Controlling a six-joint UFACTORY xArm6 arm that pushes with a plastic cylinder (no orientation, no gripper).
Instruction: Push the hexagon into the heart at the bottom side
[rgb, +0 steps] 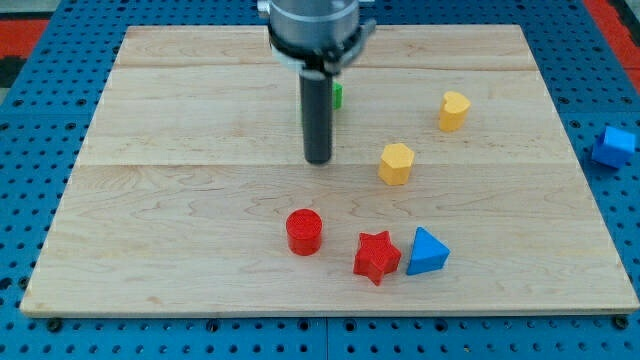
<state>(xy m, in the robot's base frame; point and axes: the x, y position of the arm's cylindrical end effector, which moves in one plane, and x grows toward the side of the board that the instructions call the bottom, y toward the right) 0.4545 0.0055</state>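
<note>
A yellow hexagon block (396, 163) lies right of the board's middle. A yellow heart block (453, 110) lies up and to the right of it, apart from it. My tip (318, 159) rests on the board to the left of the hexagon, about a block's width or more away, touching no block. A green block (337, 95) shows only as a sliver behind the rod, its shape hidden.
A red cylinder (304, 232), a red star (376, 257) and a blue triangle (427, 251) lie in a row near the view's bottom. A blue block (614, 146) lies off the wooden board (180, 200) on the blue pegboard at the view's right.
</note>
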